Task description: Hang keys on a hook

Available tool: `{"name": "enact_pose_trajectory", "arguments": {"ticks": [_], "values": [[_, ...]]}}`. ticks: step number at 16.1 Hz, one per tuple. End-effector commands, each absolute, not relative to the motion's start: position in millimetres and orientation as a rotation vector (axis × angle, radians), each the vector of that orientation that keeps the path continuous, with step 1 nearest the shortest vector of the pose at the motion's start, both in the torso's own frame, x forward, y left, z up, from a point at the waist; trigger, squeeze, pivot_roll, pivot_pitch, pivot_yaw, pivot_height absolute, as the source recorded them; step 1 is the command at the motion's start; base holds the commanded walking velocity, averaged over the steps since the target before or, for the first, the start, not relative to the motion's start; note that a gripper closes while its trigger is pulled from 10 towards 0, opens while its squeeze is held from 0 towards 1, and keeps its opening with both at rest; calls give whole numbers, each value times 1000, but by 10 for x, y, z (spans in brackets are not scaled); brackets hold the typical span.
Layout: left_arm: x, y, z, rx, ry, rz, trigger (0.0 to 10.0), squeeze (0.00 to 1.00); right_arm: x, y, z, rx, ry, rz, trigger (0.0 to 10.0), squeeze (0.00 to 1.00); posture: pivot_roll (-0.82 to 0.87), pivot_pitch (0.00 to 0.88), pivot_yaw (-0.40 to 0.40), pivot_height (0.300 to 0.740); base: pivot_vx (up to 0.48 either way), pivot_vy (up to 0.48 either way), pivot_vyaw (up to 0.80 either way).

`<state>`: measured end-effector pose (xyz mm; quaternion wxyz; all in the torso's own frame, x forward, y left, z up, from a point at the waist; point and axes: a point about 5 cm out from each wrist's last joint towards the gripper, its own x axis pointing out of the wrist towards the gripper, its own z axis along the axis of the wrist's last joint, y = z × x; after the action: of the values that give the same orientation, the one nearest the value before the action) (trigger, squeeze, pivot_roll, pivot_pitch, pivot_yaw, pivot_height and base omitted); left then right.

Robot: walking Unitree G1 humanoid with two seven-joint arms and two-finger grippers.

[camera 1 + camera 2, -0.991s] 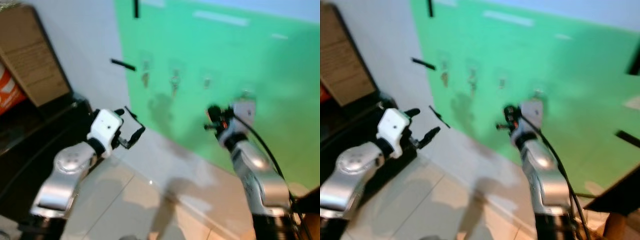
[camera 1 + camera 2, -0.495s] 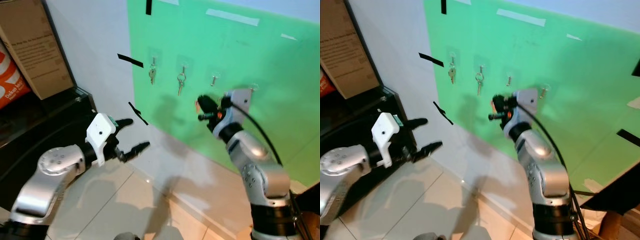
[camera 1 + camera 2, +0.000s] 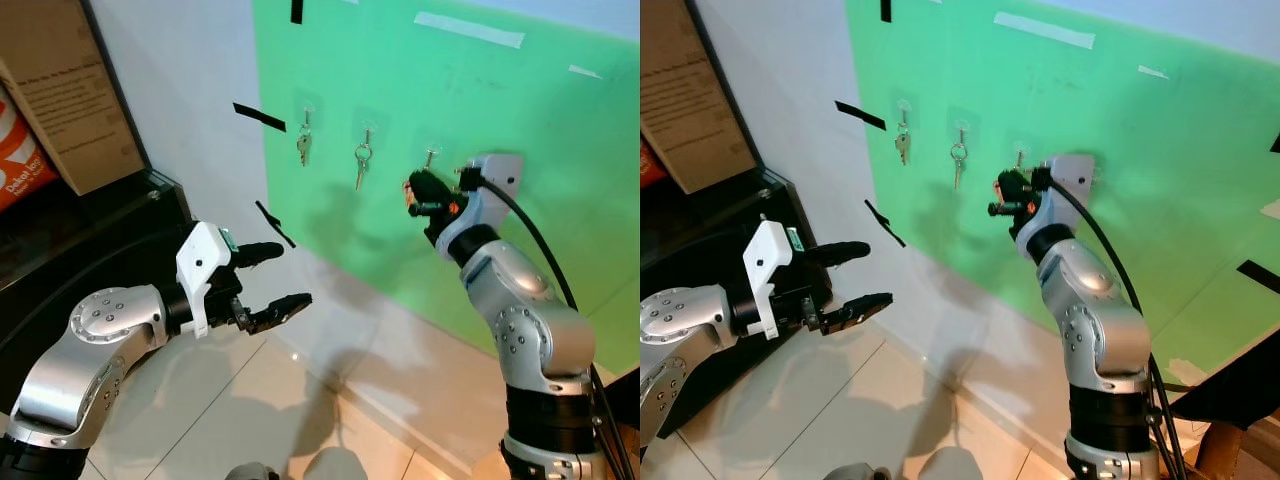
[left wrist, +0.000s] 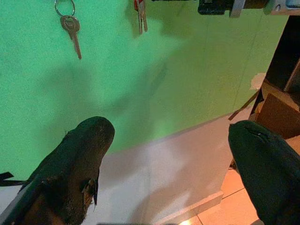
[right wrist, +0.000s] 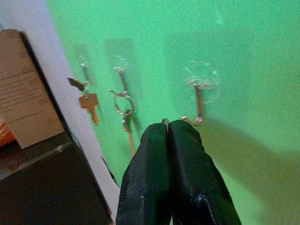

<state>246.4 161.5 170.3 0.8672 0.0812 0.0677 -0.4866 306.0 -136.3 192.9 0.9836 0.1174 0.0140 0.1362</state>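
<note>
Right gripper (image 5: 169, 129) has risen to the empty hook (image 5: 198, 101) — fingers pressed together on the keys' (image 5: 165, 121) ring, just beside it. Left gripper (image 3: 262, 282) spread, idle; hanging looks imminent.

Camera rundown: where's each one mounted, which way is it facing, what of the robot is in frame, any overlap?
Left/right eye: head, looking down at green wall; both arms, left hand, right hand.
Left wrist: on left arm, facing the wall; its two spread fingers, a hung key.
Right wrist: on right arm, facing a bare hook; its closed fingers.
Shared: hung keys on the green wall.
</note>
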Motion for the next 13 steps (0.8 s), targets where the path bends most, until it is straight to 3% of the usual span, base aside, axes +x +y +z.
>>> {"name": "enact_pose_trajectory", "arguments": {"ticks": [1,13], "values": [[2463,1600,1775,183,125,-1032,10000,0,3087,-1402,1941,271,37,246,10000,0,66,0,-16,740,0,0,0],[2479,1560,1794,169,118,-1044,10000,0,3124,-1441,2055,356,25,243,10000,0,64,0,-22,740,0,0,0]]}}
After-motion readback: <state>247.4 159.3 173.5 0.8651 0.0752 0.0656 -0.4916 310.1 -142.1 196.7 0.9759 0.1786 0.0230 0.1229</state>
